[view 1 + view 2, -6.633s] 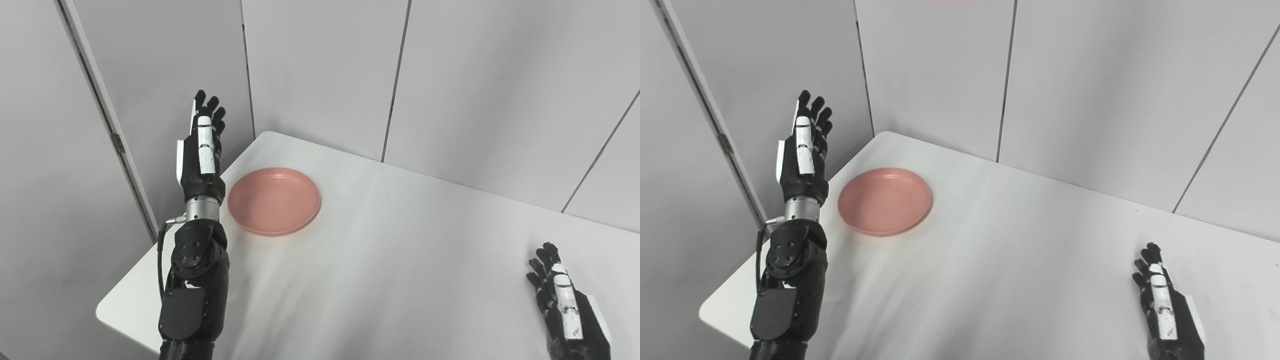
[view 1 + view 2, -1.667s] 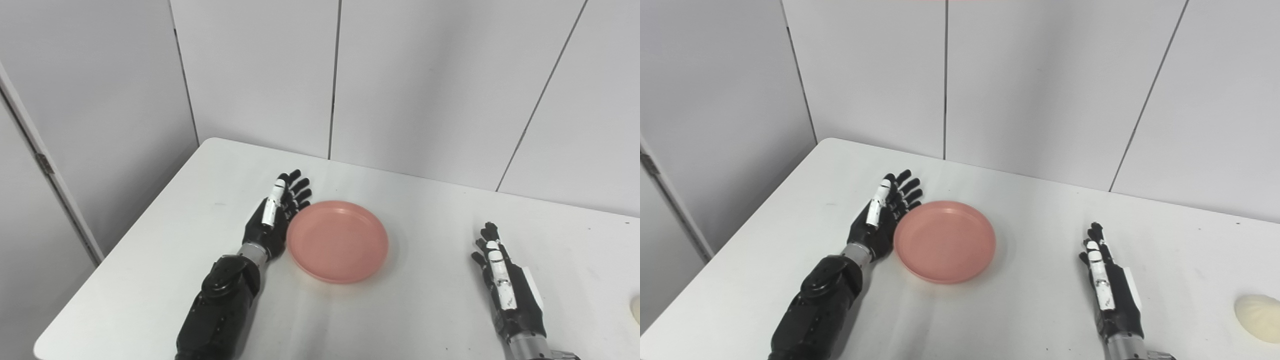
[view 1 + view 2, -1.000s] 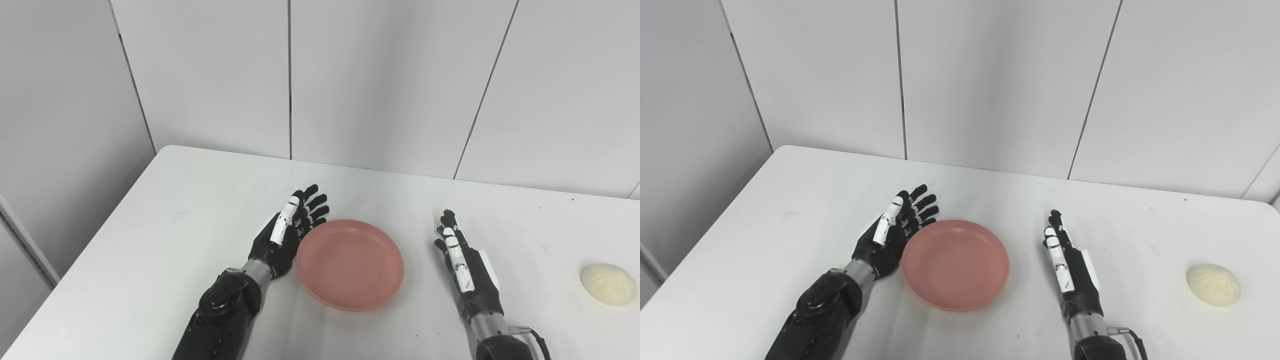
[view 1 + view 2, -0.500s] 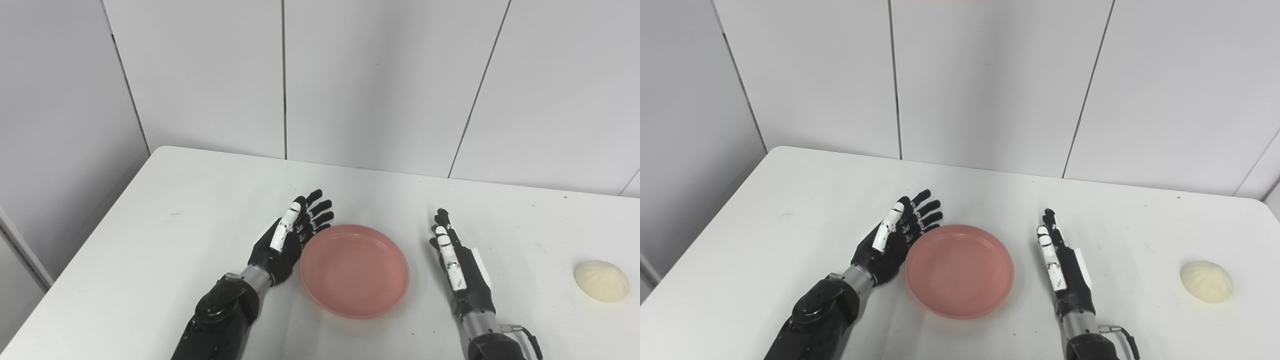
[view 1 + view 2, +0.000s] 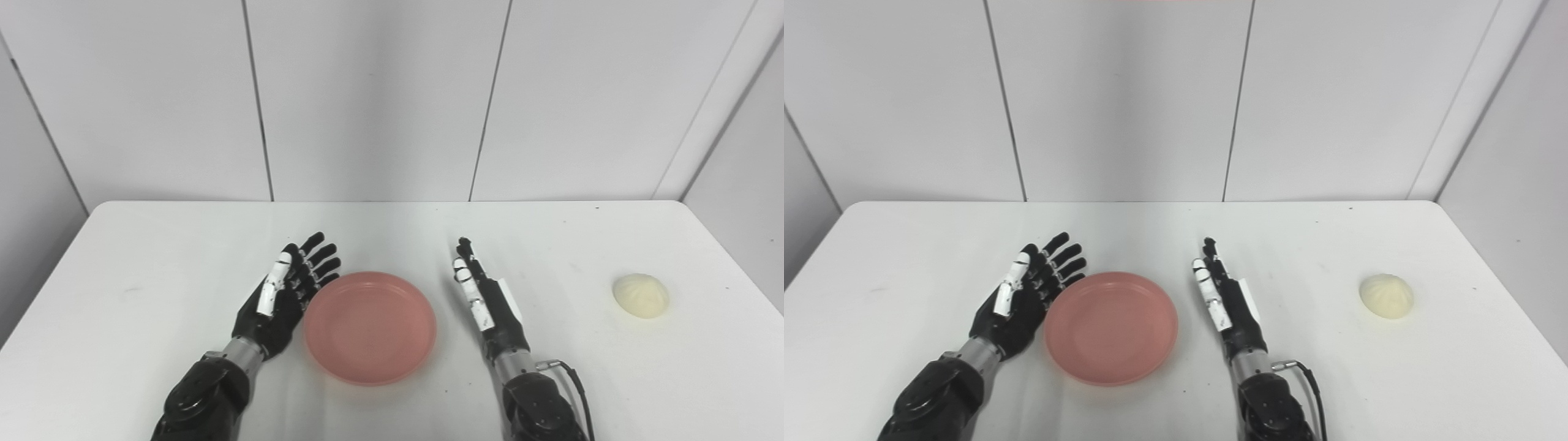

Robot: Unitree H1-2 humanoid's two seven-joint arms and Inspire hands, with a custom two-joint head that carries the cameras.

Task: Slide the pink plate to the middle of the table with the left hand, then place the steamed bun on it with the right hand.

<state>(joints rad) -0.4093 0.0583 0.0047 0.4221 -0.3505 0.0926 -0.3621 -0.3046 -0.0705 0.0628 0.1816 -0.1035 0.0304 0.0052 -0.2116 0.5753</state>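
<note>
Steamed bun (image 5: pixel 640 295) is sitting out toward the right end of the white table (image 5: pixel 153 269), well apart from the right hand (image 5: pixel 487 303) and off to that hand's outer side, so the right arm is plainly the nearer one. That hand is lying edge-on with fingers straight and together, gripping nothing. Pink plate (image 5: pixel 370 326) is resting near the table's middle, between the hands, its left rim touching the left hand (image 5: pixel 283 295), whose fingers are spreading apart, empty.

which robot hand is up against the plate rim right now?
The left robot hand: its palm side sits against the pink plate at its left rim. The right robot hand stands apart, with bare table between.
</note>
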